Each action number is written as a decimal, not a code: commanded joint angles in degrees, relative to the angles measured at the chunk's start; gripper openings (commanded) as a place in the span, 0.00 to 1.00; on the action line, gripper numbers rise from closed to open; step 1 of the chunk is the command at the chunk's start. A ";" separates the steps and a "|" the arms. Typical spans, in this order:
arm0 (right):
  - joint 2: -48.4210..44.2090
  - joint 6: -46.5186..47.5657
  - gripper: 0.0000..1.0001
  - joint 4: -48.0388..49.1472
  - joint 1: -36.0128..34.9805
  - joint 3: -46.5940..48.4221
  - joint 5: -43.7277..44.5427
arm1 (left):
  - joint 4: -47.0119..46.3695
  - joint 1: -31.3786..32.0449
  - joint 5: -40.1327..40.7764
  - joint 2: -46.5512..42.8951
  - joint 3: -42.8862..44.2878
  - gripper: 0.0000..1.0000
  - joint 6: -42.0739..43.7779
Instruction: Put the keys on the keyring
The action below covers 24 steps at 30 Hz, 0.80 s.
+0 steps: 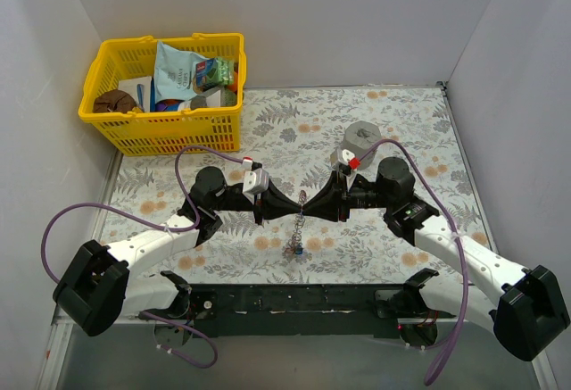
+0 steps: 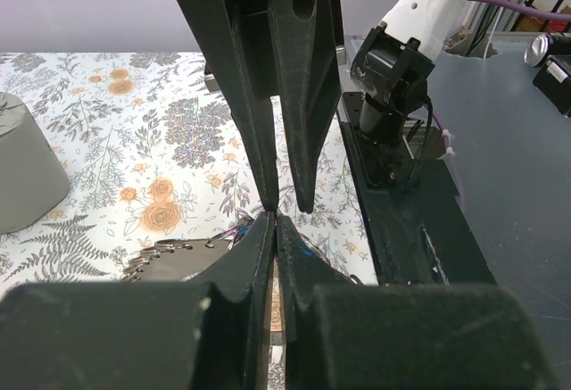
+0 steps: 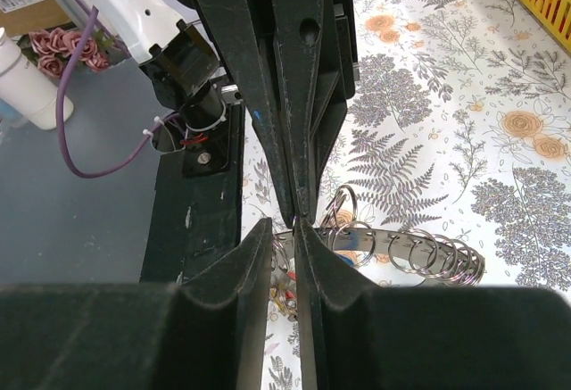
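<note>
My two grippers meet tip to tip above the table's middle. My left gripper (image 1: 296, 208) (image 2: 274, 220) is shut on the top of the keyring (image 1: 299, 226), a silvery band carrying several small split rings (image 3: 428, 252) (image 2: 178, 254). The keyring hangs down from the left gripper's tips. The keys (image 1: 294, 249) dangle at its lower end near the cloth, and red and yellow heads show in the right wrist view (image 3: 287, 288). My right gripper (image 1: 309, 203) (image 3: 282, 225) stands slightly open, its tips against the left gripper's tips, with nothing visibly between its fingers.
A grey cylinder (image 1: 361, 136) (image 2: 22, 176) stands on the floral cloth behind the right arm. A yellow basket (image 1: 161, 122) full of packets sits at the back left. The black base rail (image 1: 294, 299) runs along the near edge.
</note>
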<state>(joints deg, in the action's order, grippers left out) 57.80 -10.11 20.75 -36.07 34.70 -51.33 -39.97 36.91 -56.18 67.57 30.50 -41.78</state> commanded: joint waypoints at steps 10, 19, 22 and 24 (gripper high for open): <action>0.03 0.88 0.31 1.31 -0.22 -2.00 0.80 | -3.28 -0.26 0.90 -2.97 1.14 0.00 0.21; 1.09 -3.16 0.25 5.43 -0.22 -2.35 0.88 | -4.59 -0.17 0.37 -2.36 1.14 0.00 -0.58; 1.70 -5.01 0.21 7.37 -0.22 -2.62 0.97 | -4.60 -0.26 -0.07 -2.27 1.23 0.00 -0.67; 2.05 -5.71 0.18 7.72 -0.22 -2.62 1.23 | -4.60 -0.17 -0.15 -2.27 1.23 0.00 -0.67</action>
<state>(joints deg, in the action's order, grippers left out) 59.33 -13.32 23.92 -36.07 32.75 -50.65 -42.02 36.91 -56.18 67.16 30.50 -42.41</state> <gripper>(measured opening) 0.208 0.018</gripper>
